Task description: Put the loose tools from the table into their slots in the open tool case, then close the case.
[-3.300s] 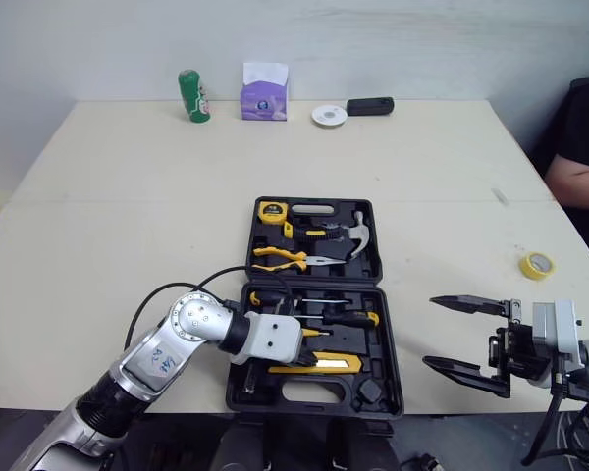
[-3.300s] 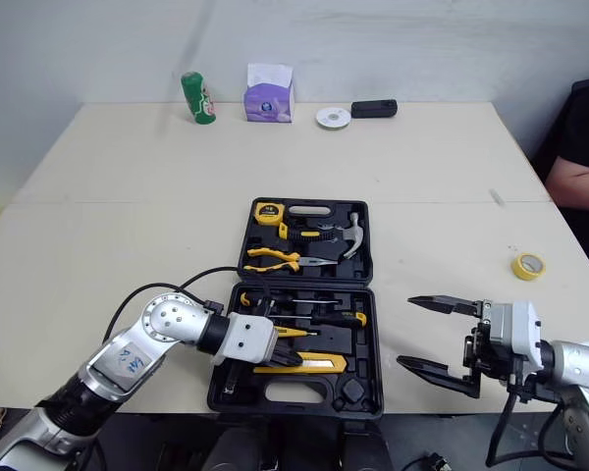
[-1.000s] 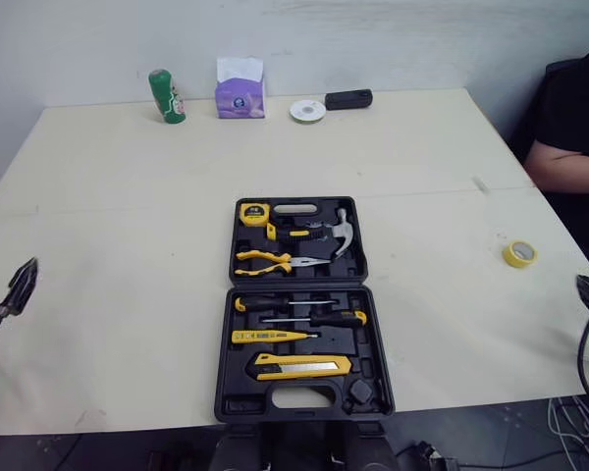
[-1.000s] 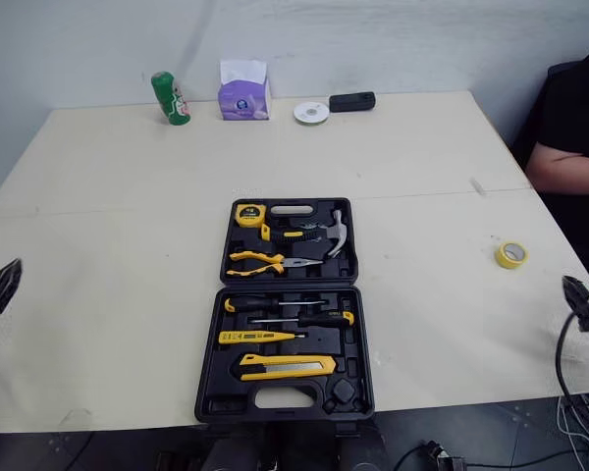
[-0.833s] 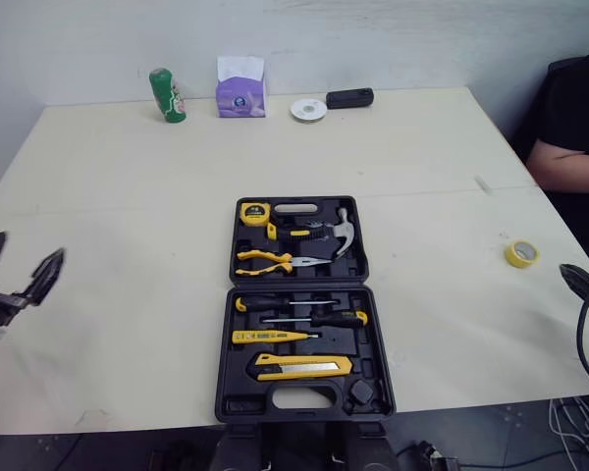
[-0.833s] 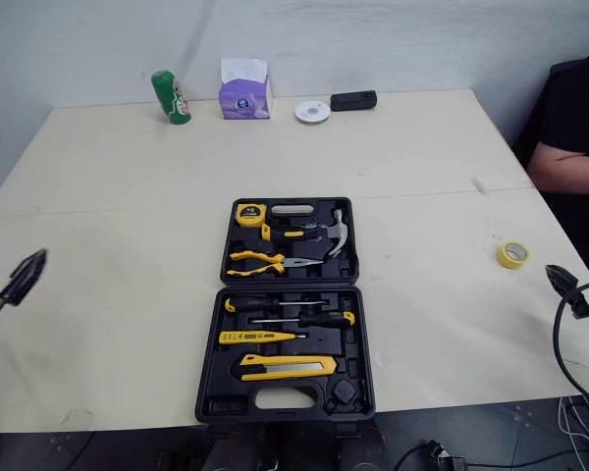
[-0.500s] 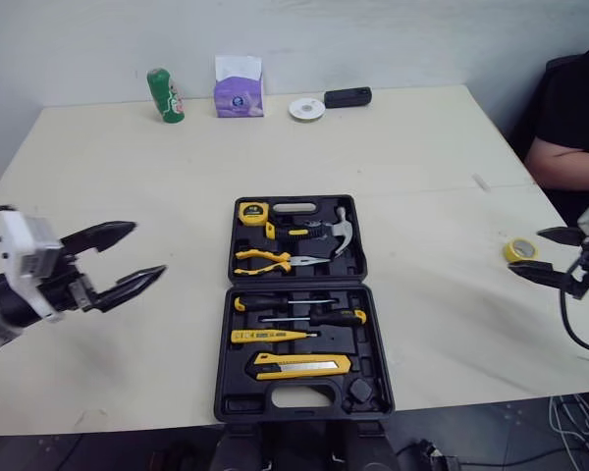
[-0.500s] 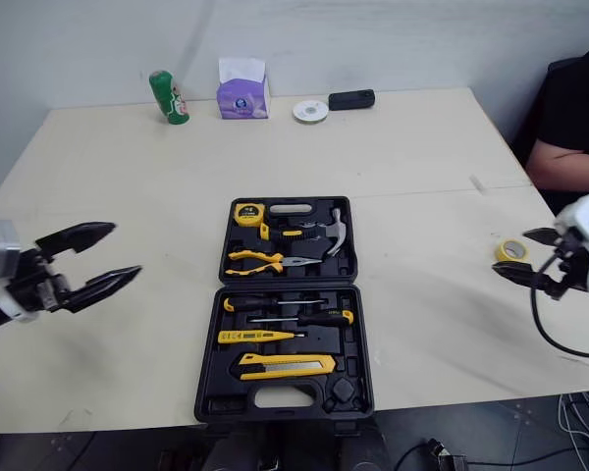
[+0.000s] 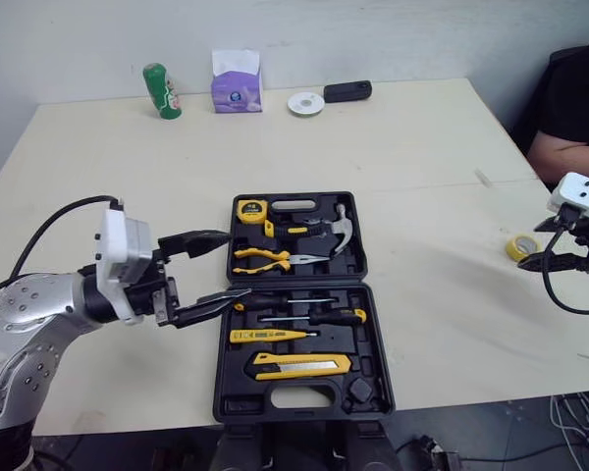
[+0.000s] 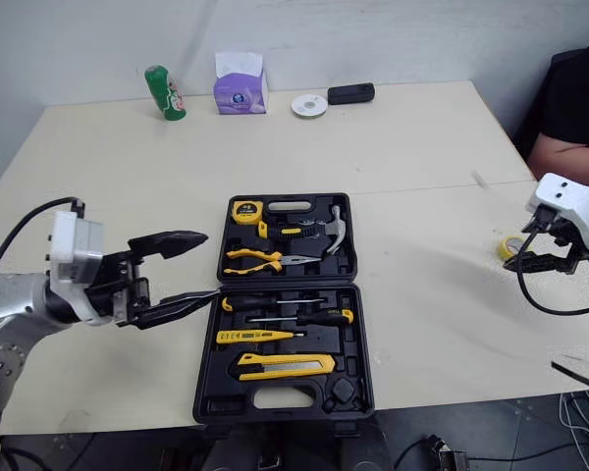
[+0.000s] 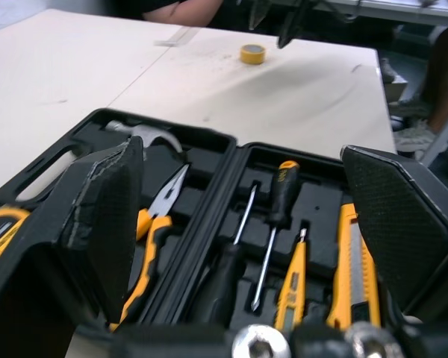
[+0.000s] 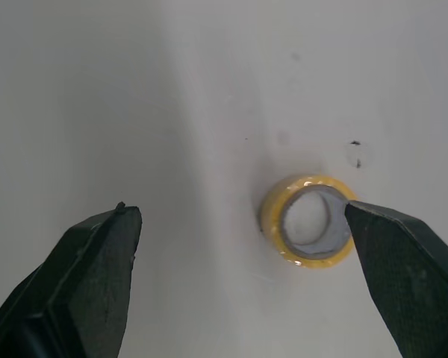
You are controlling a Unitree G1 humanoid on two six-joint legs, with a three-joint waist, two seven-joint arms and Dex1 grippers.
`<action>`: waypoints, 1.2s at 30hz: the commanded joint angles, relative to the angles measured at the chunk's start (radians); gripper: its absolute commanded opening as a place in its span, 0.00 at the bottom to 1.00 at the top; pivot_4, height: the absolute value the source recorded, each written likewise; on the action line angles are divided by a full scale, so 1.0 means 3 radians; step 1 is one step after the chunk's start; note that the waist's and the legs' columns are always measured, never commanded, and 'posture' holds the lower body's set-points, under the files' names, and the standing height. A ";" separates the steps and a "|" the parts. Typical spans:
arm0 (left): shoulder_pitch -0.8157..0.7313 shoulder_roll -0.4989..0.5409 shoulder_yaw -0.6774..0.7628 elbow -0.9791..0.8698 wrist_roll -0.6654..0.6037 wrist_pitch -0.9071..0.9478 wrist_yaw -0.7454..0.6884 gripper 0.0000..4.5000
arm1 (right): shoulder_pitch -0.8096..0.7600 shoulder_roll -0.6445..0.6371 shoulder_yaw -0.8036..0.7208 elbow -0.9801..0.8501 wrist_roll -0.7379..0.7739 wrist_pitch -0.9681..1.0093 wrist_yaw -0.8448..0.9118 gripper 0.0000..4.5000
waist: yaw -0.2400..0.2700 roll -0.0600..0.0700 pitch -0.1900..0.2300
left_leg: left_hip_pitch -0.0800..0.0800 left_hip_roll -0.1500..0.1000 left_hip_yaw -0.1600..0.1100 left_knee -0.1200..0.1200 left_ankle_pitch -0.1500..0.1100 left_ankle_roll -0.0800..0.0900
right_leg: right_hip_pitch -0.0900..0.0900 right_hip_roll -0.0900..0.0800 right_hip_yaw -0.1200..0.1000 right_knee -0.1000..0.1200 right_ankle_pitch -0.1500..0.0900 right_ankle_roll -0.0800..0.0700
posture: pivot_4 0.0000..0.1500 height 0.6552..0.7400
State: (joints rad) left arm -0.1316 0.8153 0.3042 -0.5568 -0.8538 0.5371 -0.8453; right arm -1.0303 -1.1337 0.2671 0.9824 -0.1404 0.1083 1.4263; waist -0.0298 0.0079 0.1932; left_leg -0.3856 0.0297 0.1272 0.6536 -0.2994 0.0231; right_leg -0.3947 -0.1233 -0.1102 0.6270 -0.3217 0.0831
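The black tool case (image 9: 234, 400) lies open in the middle of the table, holding a tape measure (image 9: 247, 209), hammer (image 9: 339, 224), pliers (image 9: 270, 259), screwdrivers (image 9: 319, 316) and a utility knife (image 9: 299, 367). My left gripper (image 9: 236, 265) hangs open at the case's left edge, level with the hinge, holding nothing. A yellow tape roll (image 12: 308, 221) lies loose on the table at the far right. My right gripper (image 9: 535, 245) is open just above it. The roll sits between the fingers, close to one fingertip (image 12: 373, 224).
Along the far edge stand a green can (image 9: 156, 78), a purple tissue box (image 9: 234, 86), a white disc (image 9: 302, 103) and a black object (image 9: 347, 91). A person's arm (image 9: 569, 152) rests at the table's right side. A small white strip (image 9: 483, 179) lies right of the case.
Both arms came in from the table's sides. The left gripper moved right to the case's left edge. The right gripper moved in over the yellow tape roll.
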 commanded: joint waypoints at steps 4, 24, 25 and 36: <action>-0.0074 -0.0062 -0.0007 -0.0227 -0.0335 0.0203 0.0157 0.99 | -0.0500 0.0129 0.0193 0.0635 -0.0490 -0.0260 -0.0145 1.00 | 0.0000 0.0000 0.0001 | 0.0000 0.0001 -0.0001 0.0000 0.0004 -0.0004 | -0.0001 0.0004 0.0002 0.0002 0.0000 -0.0001 | 1.00 1.00; -0.0201 -0.0202 -0.0307 -0.0361 -0.0303 0.0263 0.0353 0.99 | -0.0700 0.0433 0.0261 0.1067 -0.0889 -0.0360 -0.0086 1.00 | 0.0004 -0.0001 0.0002 | -0.0005 0.0007 -0.0007 0.0018 0.0006 -0.0006 | 0.0001 0.0024 0.0011 0.0008 0.0000 -0.0001 | 1.00 1.00; -0.0198 -0.0206 -0.0312 -0.0365 -0.0300 0.0262 0.0360 0.99 | -0.0701 0.0437 0.0264 0.1070 -0.0895 -0.0344 -0.0043 1.00 | 0.0004 -0.0001 0.0002 | -0.0005 0.0007 -0.0007 0.0018 0.0006 -0.0006 | 0.0001 0.0024 0.0011 0.0009 0.0000 -0.0001 | 1.00 1.00; -0.0198 -0.0233 -0.0368 -0.0364 -0.0240 0.0239 0.0407 0.99 | -0.0655 0.0520 0.0282 0.1101 -0.0976 -0.0343 -0.0271 1.00 | 0.0005 -0.0001 0.0002 | -0.0005 0.0007 -0.0009 0.0025 0.0006 -0.0006 | 0.0001 0.0024 0.0012 0.0014 0.0000 -0.0001 | 1.00 1.00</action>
State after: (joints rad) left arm -0.1843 0.7485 0.1859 -0.6348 -0.9262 0.6227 -0.7247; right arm -1.2146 -0.9669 0.3534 1.3065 -0.4182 0.0015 1.3562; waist -0.0285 0.0075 0.1938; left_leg -0.3872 0.0318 0.1247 0.6611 -0.2976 0.0212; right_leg -0.3944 -0.1160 -0.1067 0.6313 -0.3217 0.0829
